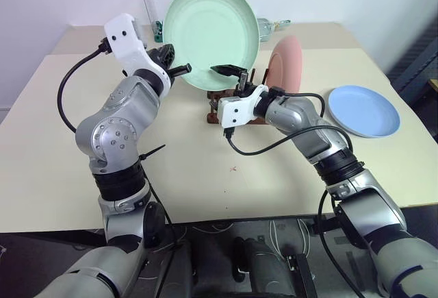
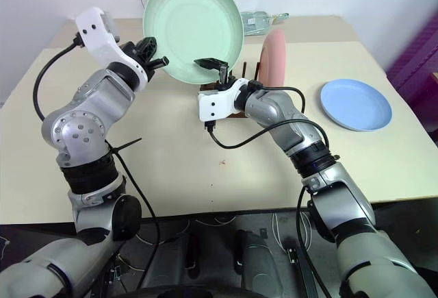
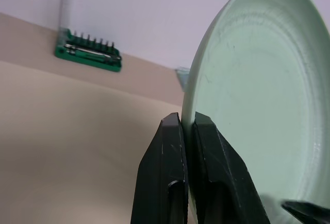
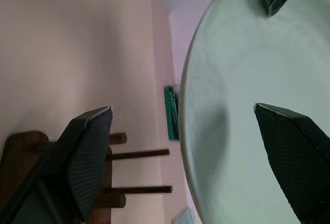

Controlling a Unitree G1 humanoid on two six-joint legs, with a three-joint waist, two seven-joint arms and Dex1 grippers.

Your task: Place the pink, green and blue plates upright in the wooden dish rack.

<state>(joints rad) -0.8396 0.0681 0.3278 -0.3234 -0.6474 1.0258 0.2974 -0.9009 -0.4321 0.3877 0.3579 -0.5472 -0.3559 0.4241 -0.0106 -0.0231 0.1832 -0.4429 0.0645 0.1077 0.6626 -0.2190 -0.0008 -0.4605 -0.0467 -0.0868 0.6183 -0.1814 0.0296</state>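
- Pinching the green plate [image 1: 211, 34] by its rim, the left gripper [image 3: 188, 126] is clamped tight and holds it on edge above the wooden dish rack [image 1: 236, 109].
- Right gripper [image 4: 185, 116] – fingers spread wide, straddling the plate's lower edge.
- Pink plate [image 1: 286, 65] stands upright in the rack.
- Blue plate [image 1: 363, 110] lies flat on the table [image 1: 82, 175], off to the right – plain, matte.

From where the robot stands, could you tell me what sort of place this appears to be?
Probably a lab or test bench staged as a dishwashing corner, not a real kitchen: a bare beige table against a plain wall, a wooden dish rack with pastel plates, and a green screwdriver-bit holder at the back.
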